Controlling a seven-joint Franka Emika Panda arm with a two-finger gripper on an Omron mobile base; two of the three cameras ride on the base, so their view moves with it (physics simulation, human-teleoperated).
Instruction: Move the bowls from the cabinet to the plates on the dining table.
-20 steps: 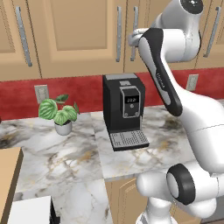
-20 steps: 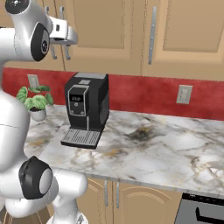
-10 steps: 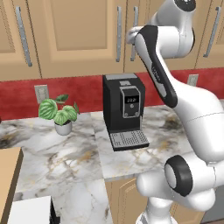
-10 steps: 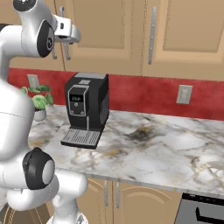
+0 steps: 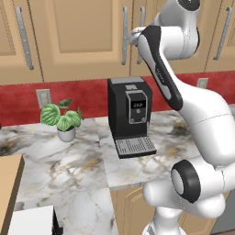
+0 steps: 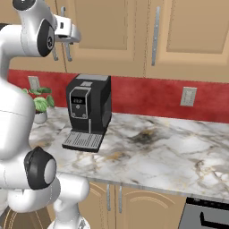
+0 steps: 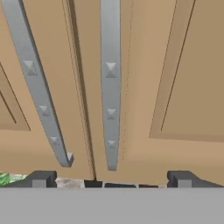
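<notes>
Two cabinet (image 7: 183, 65) handles (image 7: 110, 87) just before the open hand (image 7: 111, 179).

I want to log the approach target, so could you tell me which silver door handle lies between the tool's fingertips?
The upright right-hand handle lies between the tool's open fingertips; the slanted left handle ends nearer the left fingertip.

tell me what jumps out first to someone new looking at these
The white arm reaches up to the closed cabinet, its open gripper right at the pair of silver handles where two doors meet. Below, a black coffee machine stands on the marble counter against the red wall, a small plant to its left.
</notes>
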